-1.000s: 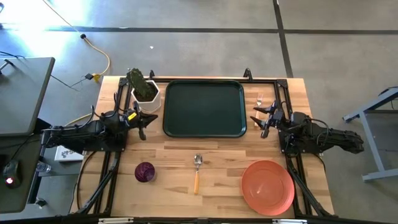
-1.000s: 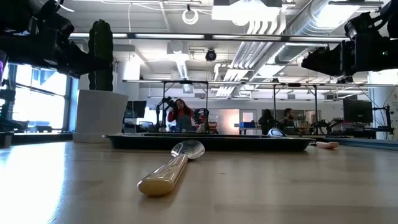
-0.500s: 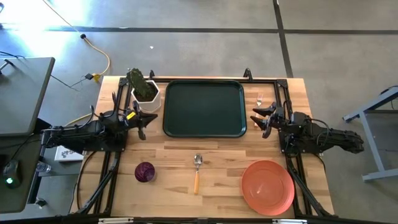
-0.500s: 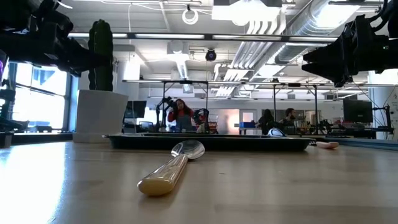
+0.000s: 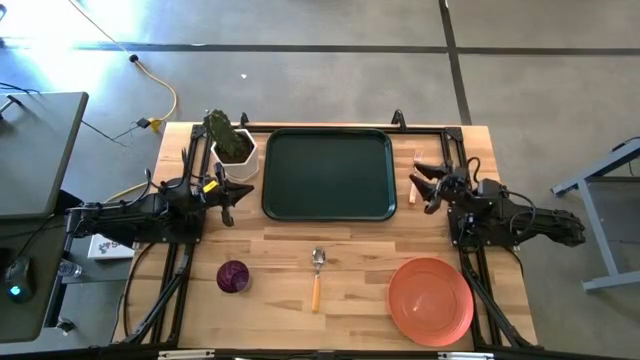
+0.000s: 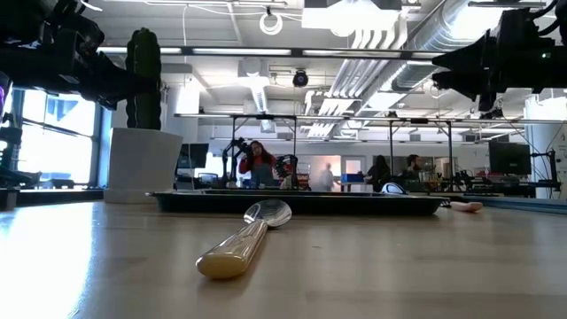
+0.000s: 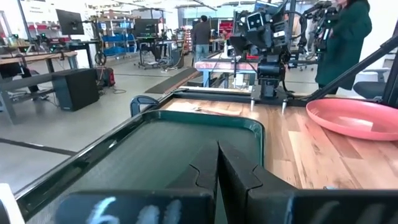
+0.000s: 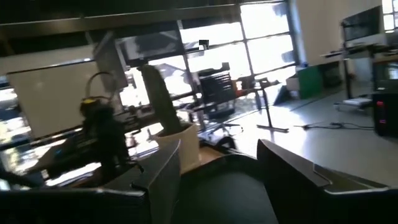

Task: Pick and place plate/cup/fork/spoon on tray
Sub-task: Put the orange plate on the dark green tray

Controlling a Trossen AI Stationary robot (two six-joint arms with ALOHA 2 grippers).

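The dark green tray (image 5: pixel 328 175) lies at the table's far middle. The orange-coral plate (image 5: pixel 431 300) lies at the near right, the purple cup (image 5: pixel 233 276) at the near left, and the spoon (image 5: pixel 317 272) between them, bowl toward the tray. The fork (image 5: pixel 412 190) lies right of the tray, beside my right gripper (image 5: pixel 422 187), which hovers open and empty; its fingers show apart in the right wrist view (image 8: pixel 217 180). My left gripper (image 5: pixel 228 205) waits shut and empty left of the tray, and its closed fingers show in the left wrist view (image 7: pixel 217 168).
A white pot with a green plant (image 5: pixel 233 148) stands at the tray's far left corner, close to my left arm. People stand in the room beyond the table (image 7: pixel 348 37). Bare wood lies between the tray and the near-edge items.
My right gripper has risen a little and drawn slightly toward the table's right edge, uncovering the fork's handle beside the tray. My left arm has kept still.
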